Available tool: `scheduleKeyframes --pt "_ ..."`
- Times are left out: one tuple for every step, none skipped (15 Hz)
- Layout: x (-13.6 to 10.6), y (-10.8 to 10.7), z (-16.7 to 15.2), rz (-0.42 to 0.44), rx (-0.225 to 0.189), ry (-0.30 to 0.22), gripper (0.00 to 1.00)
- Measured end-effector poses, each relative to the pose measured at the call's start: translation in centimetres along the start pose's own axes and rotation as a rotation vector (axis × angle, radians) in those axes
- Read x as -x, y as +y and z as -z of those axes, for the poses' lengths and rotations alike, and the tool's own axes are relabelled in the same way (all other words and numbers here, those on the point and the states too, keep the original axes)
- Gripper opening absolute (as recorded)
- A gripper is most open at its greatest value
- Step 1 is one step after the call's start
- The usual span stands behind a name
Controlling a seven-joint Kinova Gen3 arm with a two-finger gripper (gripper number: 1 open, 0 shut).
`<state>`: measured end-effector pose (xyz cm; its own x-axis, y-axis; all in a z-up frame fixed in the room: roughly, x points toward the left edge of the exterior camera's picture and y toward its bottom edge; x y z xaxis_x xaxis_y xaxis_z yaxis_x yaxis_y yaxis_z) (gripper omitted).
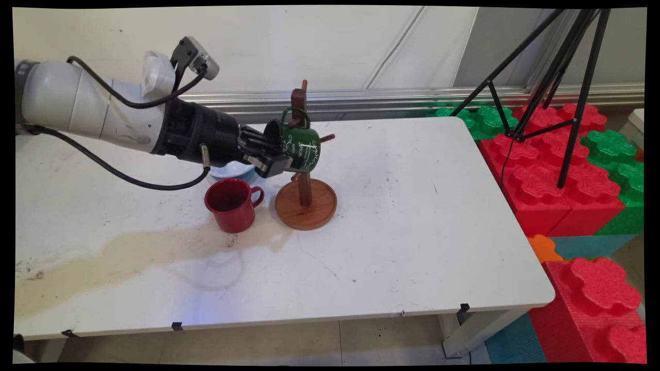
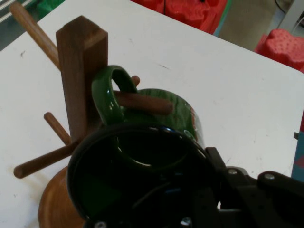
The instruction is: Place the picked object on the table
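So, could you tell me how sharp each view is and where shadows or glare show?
Main view: sharp throughout, soft even light; the gripper and green mug cast only a faint shadow beside the red mug. Hand view: the rack and its pegs are fairly crisp, the mug's rim close to the lens is soft and dark, with glare on its handle.

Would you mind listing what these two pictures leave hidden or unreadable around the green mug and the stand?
- White lettering on the green mug: too small to read in the main view.
- Light blue dish: mostly behind the gripper in the main view, so its shape is unclear.
- Wooden mug stand: base largely covered by the mug in the hand view.
- Red mug: contents too dark to tell.
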<state>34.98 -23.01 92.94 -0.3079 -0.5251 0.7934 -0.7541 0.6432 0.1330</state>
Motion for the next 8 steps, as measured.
scheduleKeyframes --pt "-0.1 0.1 0.1 -0.005 0.004 0.0 0.0" --pt "-0.2 0.2 0.3 -0.01 0.008 0.0 0.0" --pt "-0.3 0.4 0.5 -0.018 0.013 0.0 0.0" --pt "-0.4 0.5 0.7 -0.023 0.017 -0.001 0.0" --pt "-0.5 0.7 0.9 -0.028 0.021 -0.003 0.0" --pt "-0.5 0.8 1.1 -0.029 0.024 -0.004 0.0" --pt "-0.5 1.1 1.5 -0.031 0.027 -0.008 0.0" --pt "-0.5 1.3 1.8 -0.032 0.029 -0.01 0.0"
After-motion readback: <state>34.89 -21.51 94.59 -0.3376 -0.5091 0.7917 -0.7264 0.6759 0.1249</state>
